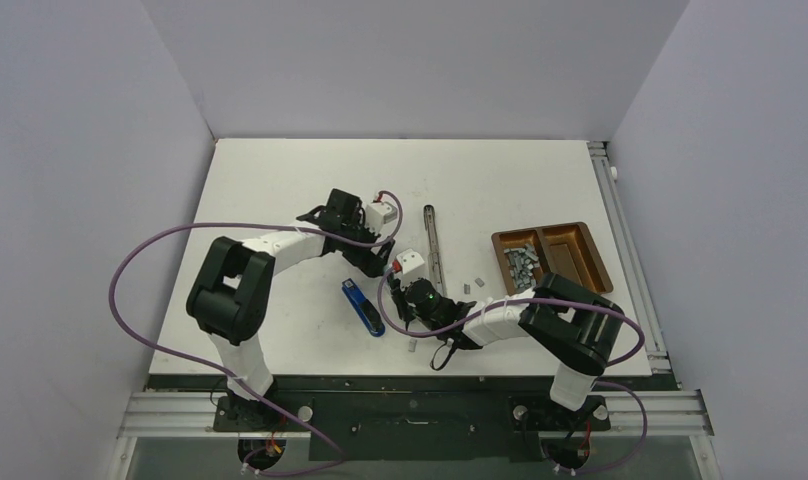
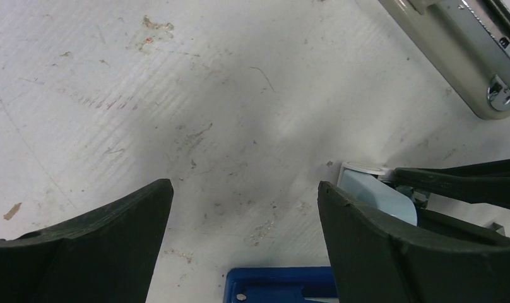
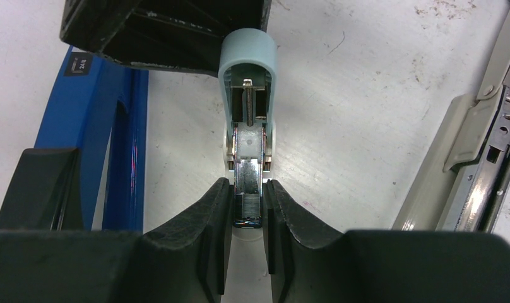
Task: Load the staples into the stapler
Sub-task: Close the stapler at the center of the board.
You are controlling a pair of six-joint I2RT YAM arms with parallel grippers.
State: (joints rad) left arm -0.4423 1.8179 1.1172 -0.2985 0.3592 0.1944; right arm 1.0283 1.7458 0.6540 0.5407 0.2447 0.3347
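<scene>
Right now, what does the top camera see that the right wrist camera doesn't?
Only the top camera shows the brown tray holding the staples. Only the right wrist camera shows the pale-blue stapler opened up, its metal channel pinched between the right jaws. Both show the dark blue stapler and the long beige stapler.

The brown two-compartment wooden tray (image 1: 578, 255) sits at the right of the white table (image 1: 280, 180). The silvery-grey metal staple strips (image 1: 520, 265) lie in its left compartment, with a few loose strips (image 1: 472, 285) on the table just left of the tray. The long beige metal stapler (image 1: 436, 245), opened flat, lies at centre, running front to back. The small pale blue-green stapler (image 3: 247, 63) lies just left of it, between the fingers of the right gripper (image 3: 247, 208). The blue plastic stapler (image 1: 363, 307) lies further left, in front of the left gripper (image 2: 243, 196).
</scene>
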